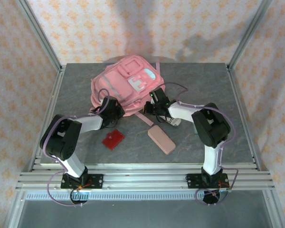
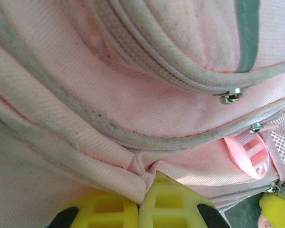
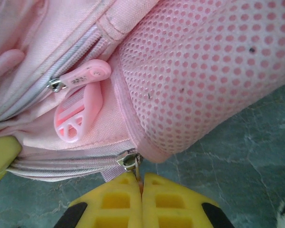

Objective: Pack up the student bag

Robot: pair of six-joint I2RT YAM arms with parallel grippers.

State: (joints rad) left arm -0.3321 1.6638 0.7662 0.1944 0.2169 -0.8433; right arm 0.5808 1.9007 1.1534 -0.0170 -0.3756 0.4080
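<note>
Floral-print fabric walls close in a grey stone-patterned table (image 1: 237, 123), where the student bag (image 1: 128, 78) — a large pink fabric backpack with grey zip trims and a white patch — lies near the middle of the table's far edge, front pockets up. Both arms reach to its near side. The left gripper (image 2: 141, 187) is clenched, its yellow fingers pinching a fold of pink fabric at a seam below the grey-piped zip lines. The right gripper (image 3: 141, 183) is clenched too, on the small pull hanging from a metal zip slider (image 3: 129, 160) at the foot of the pink mesh side pocket (image 3: 204, 71). A pink plastic zip puller (image 3: 80, 114) hangs free just above it. Toward the table's near edge lie a flat red square item (image 1: 113, 139) and a flat pale-pink oblong pencil case (image 1: 161, 139), both apart from the bag and neither held.

The step in hand looks to be the opening of a compartment: one claw anchors the cloth, the other is set to run the zip. The zip lines in view appear closed, and with both loose items on the table, packing itself seems not yet begun. The next move calls for the right arm to draw the slider along its track while the left holds the fabric taut. The pull should run in line with the teeth, since a sideways tug could slip the thin tab from the fingers or drag the soft bag across the table.
</note>
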